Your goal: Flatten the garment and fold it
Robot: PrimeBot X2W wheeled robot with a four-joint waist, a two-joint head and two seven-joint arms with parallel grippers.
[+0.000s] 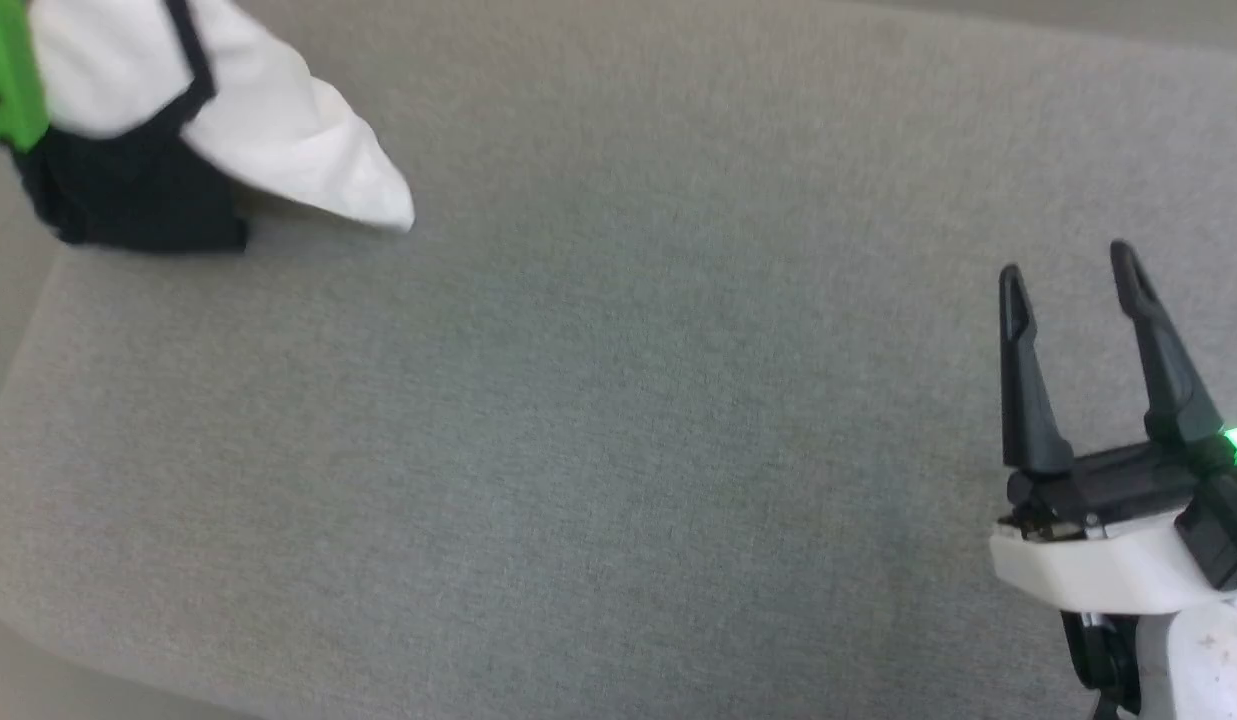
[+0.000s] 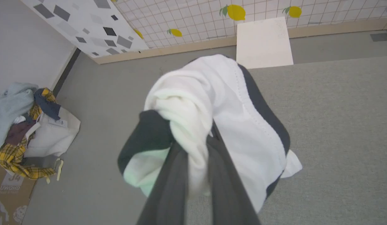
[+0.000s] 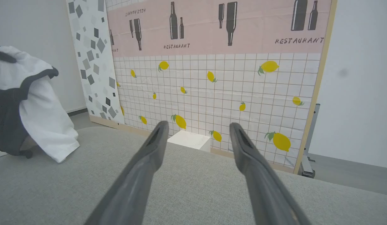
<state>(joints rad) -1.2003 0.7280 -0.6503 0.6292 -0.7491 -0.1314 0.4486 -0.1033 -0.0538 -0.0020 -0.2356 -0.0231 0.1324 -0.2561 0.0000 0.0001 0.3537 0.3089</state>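
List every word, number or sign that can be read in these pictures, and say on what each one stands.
"RESTAURANT": black letters on the pink wall banner with black bottle shapes, at least twice; another copy at its upper left looks flipped.
Grey print on the brown cardboard box on the floor: too blurred to read surely.
The white cotton T-shirt with black sleeves: no text visible.

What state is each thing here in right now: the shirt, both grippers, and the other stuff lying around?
garment: bunched up, hanging from the left gripper, not yet flattened.
left gripper: shut on the garment.
right gripper: open, empty, over the grey pad.
white box: standing by the tiled wall, untouched.
clothes pile: jumbled heap on the floor.
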